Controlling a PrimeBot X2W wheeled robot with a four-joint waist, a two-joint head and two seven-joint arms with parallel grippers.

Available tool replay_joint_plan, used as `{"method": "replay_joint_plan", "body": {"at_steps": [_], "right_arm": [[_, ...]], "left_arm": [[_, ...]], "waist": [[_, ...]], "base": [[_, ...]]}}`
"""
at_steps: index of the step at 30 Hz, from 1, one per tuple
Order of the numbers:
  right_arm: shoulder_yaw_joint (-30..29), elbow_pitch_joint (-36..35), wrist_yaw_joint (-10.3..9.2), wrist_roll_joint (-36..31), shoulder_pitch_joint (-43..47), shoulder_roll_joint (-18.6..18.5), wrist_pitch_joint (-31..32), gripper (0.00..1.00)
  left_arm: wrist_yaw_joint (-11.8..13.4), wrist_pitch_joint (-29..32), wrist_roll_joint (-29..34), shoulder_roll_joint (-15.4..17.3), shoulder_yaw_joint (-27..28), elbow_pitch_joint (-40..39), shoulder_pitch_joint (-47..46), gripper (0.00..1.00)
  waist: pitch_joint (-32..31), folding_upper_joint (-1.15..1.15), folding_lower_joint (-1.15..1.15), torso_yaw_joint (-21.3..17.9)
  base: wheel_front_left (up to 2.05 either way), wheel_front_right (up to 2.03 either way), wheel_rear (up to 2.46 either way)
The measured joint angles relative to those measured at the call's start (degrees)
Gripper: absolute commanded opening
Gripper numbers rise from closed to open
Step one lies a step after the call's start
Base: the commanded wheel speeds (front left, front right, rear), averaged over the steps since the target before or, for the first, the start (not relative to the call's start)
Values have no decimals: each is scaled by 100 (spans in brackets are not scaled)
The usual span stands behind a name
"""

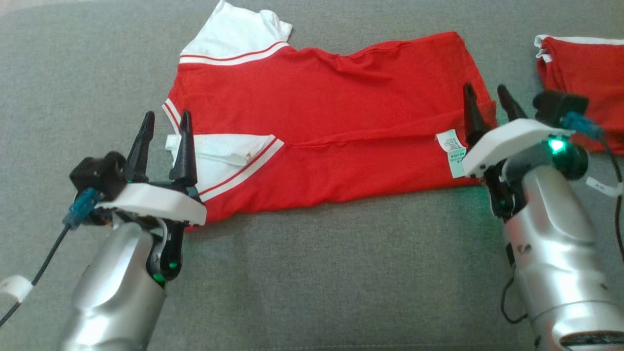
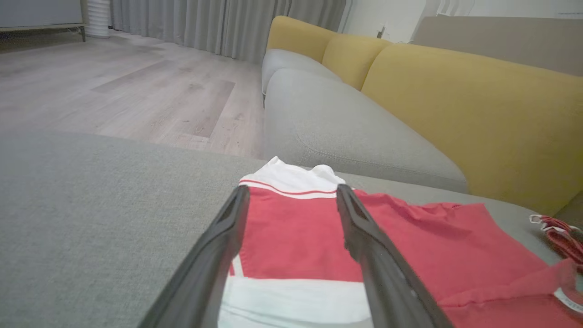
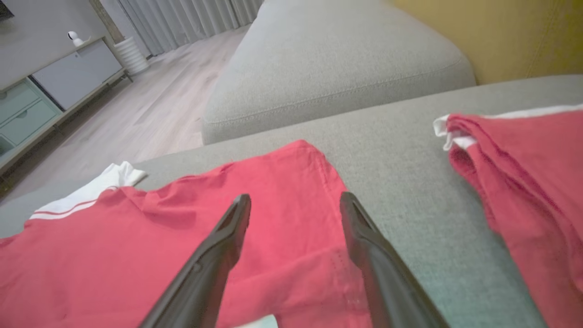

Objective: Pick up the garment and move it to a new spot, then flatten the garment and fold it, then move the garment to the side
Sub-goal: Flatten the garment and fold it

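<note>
Garment, red and half-folded, lies on the sofa cushion; left end effector and right end effector hover spread at its ends. Soft, light cloth looks best pinched at corners.

right end effector: jaws spread, empty | red garment: beneath it | folded red cloth: apart, rightward

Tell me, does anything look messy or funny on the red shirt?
A little. The red shirt is folded unevenly: one white sleeve pokes out past the far edge, wrinkles run beside it, and the care label lies flipped out near the right gripper.
</note>
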Motion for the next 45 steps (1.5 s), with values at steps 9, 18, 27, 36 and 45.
{"method": "replay_joint_plan", "body": {"at_steps": [9, 18, 27, 36, 45], "right_arm": [[-243, -107, 0, -478, 37, -12, -350, 100], [-560, -990, 0, -870, 1338, -10, -158, 100], [-517, -1621, 0, -735, 1629, 0, 132, 100], [-378, -1782, 0, -681, 1628, 0, 465, 100], [-361, -1530, 0, -730, 1628, 0, 926, 100]], "left_arm": [[8, 197, -12, 156, -33, -572, 469, 100], [430, 709, -336, 455, -45, -1413, 1912, 100], [575, 1022, -744, 396, 23, -1500, 2081, 100], [569, 1255, -1017, 252, 58, -1026, 1841, 96], [476, 1212, -1035, 209, 37, -868, 1769, 0]], "waist": [[-255, 0, -1, 3], [-357, 0, -1, 5], [-199, 0, 0, -68], [-8, 0, 0, -191], [-28, 0, 0, -109]], "base": [[0, 0, 0], [0, 0, 0], [0, 0, 0], [0, 0, 0], [0, 0, 0]]}}
